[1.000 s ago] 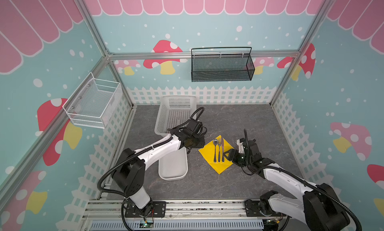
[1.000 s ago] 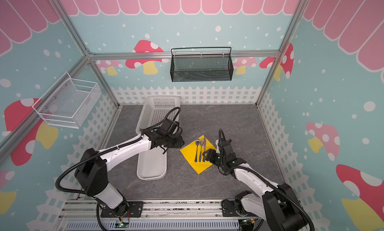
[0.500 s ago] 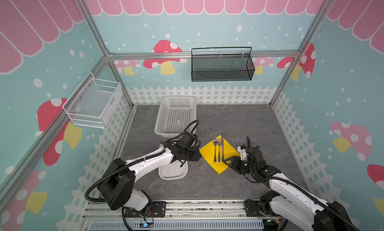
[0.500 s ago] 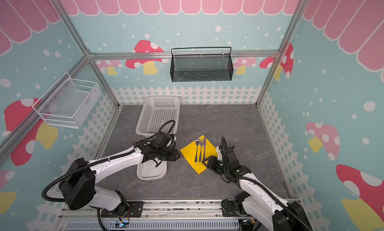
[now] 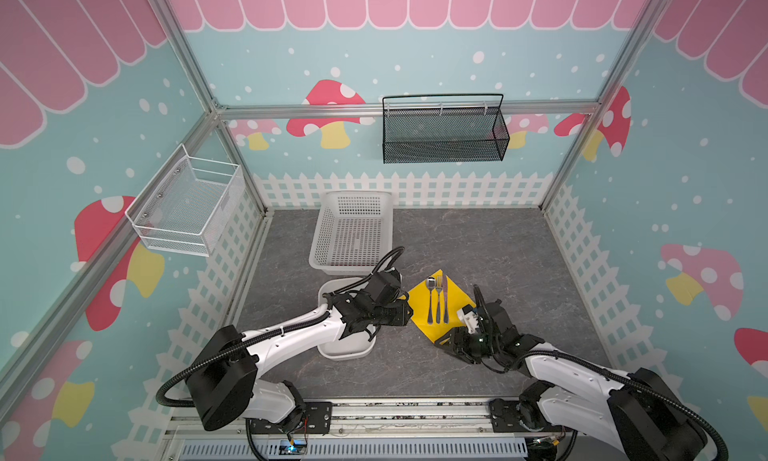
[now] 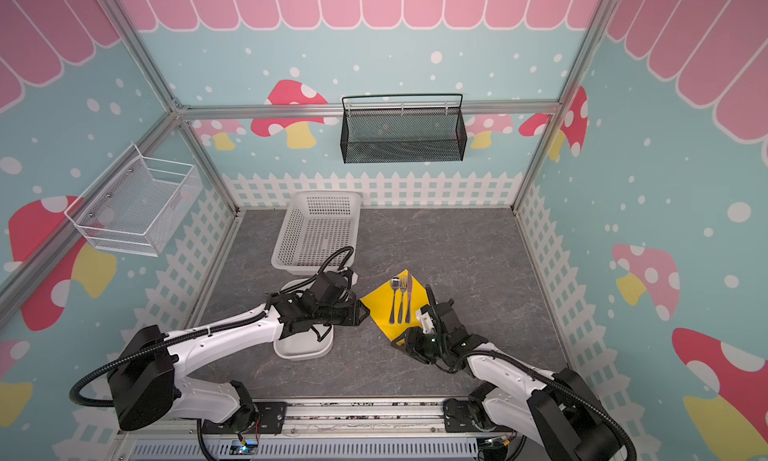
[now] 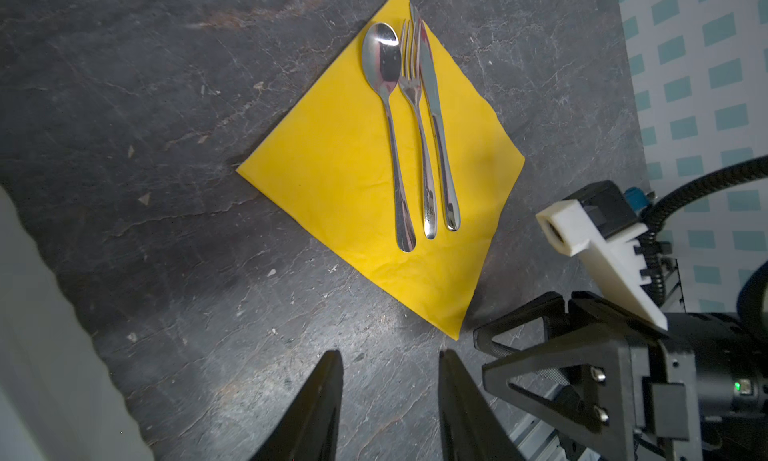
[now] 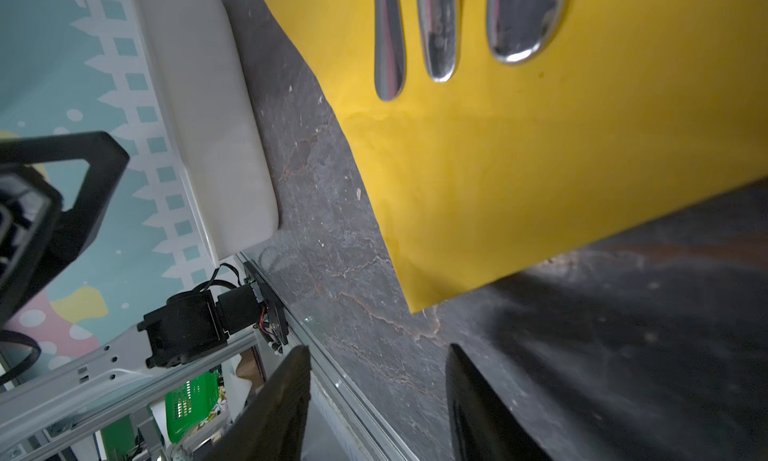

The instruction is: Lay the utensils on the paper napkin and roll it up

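The yellow paper napkin (image 5: 459, 307) (image 6: 378, 307) (image 7: 340, 176) (image 8: 519, 168) lies flat on the grey table like a diamond. The utensils rest on it side by side: spoon (image 5: 431, 299) (image 7: 388, 126), fork (image 5: 438, 299) (image 7: 419, 126) and knife (image 5: 445, 299) (image 7: 438, 126). My left gripper (image 5: 409, 313) (image 6: 365, 311) (image 7: 390, 355) hovers by the napkin's left corner, open and empty. Just off the napkin's near corner, my right gripper (image 5: 440, 341) (image 6: 397, 341) (image 8: 378, 349) is open and holds nothing. Only the handle ends (image 8: 436, 31) show in the right wrist view.
A white oblong tray (image 5: 345, 351) sits under the left arm, left of the napkin. A white perforated basket (image 5: 357, 195) stands behind it. A black mesh basket (image 5: 444, 135) hangs on the back wall, a white wire basket (image 5: 187, 205) on the left wall.
Both grippers have drawn back toward the front. The left came from the basket's edge to the napkin's left corner, the right from the napkin's right edge to its near corner. Napkin and utensils have not moved.
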